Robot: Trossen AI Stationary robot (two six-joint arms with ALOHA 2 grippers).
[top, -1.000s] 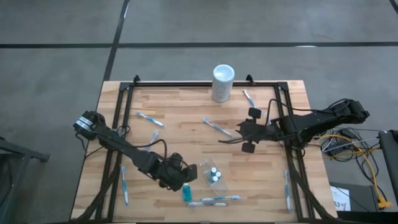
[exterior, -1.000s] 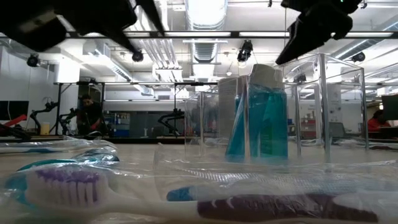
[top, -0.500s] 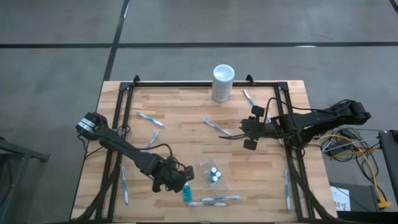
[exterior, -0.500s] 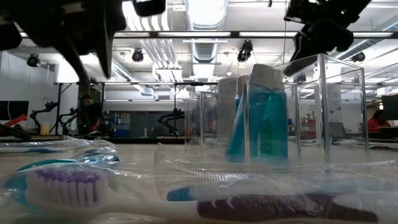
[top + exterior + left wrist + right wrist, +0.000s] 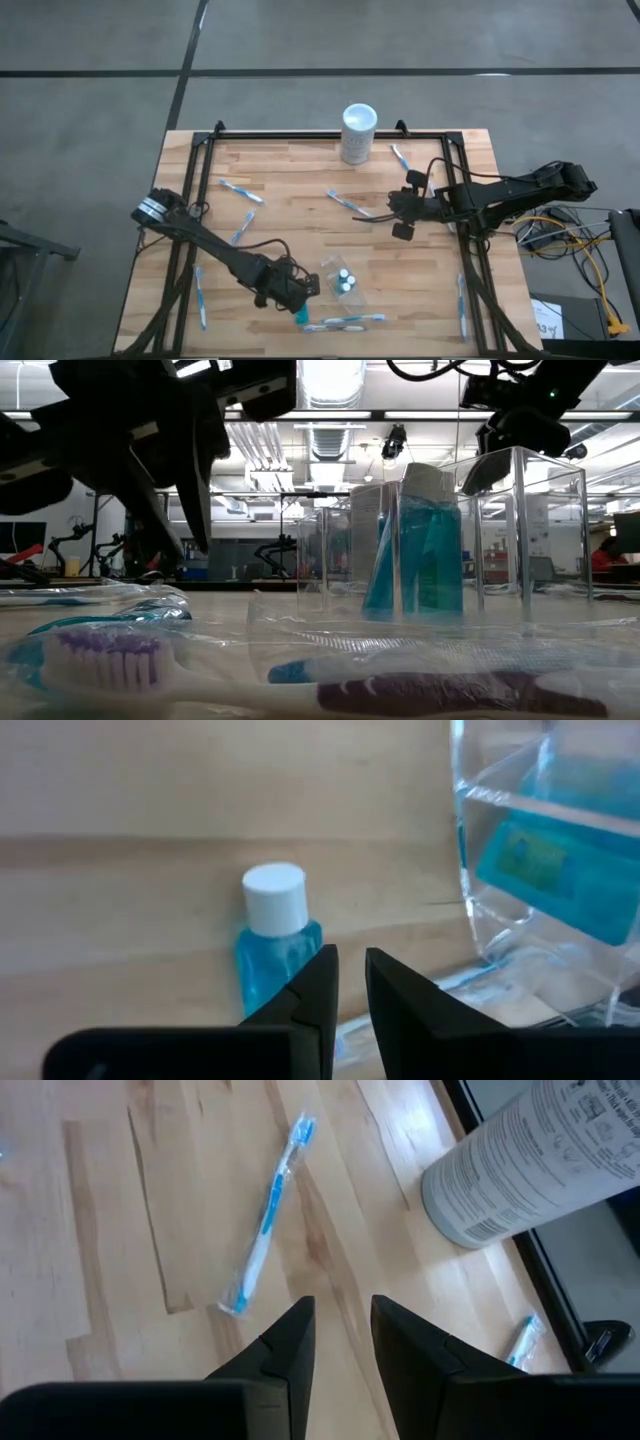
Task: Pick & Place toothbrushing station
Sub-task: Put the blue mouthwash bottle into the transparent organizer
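Observation:
A small clear cup stands near the table's front with three teal white-capped tubes upright inside it. Another teal tube lies on the wood just left of the cup. My left gripper hangs slanting down just above this lying tube. Its fingers stand open by a narrow gap with nothing between them. Wrapped blue-and-white toothbrushes lie scattered, one by the front edge. My right gripper hovers open over the right middle, near another toothbrush. My left gripper comes slanting down beside the lying tube's body. One fingertip stands in front of that body in the left wrist view, and I cannot tell whether it touches it.
A tall white cylinder stands at the far edge. Several toothbrushes lie apart: at the far left, at the middle, along the left rail and along the right rail. A black frame borders the tabletop.
My left gripper has sunk toward the table and moved a little toward the near edge and right, closing in on the lying tube and the cup. The tube, the cup and the toothbrushes have stayed where they were.

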